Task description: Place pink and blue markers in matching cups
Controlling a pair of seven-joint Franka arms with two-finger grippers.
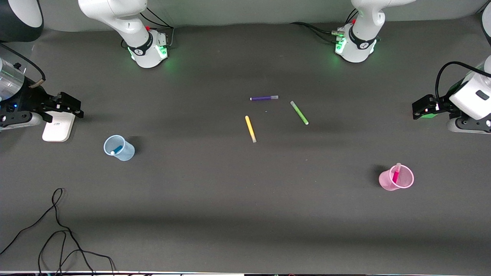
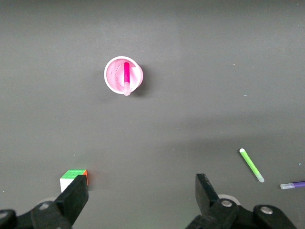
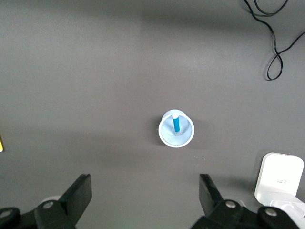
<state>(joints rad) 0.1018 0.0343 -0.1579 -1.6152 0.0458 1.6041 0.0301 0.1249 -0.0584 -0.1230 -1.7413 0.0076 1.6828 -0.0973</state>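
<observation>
Both light, stiff markers already stand in matching cups: pink marker [image 1: 396, 173] in the pink cup [image 1: 402, 187], blue marker [image 1: 117, 149] in the blue cup [image 1: 126, 155]; any regrasp would pinch the exposed shaft. Left gripper [image 2: 141, 198] and right gripper [image 3: 146, 195] wait at the table's [image 1: 215, 199] ends, fingers apart, holding nothing.

High front camera facing robots, wrist cameras looking down

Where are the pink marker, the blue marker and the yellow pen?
pink marker [image 1: 396, 175], front view, on its magenta barrel.
blue marker [image 3: 176, 125], right wrist view, on its blue barrel.
yellow pen [image 1: 250, 128], front view, on its middle.
</observation>
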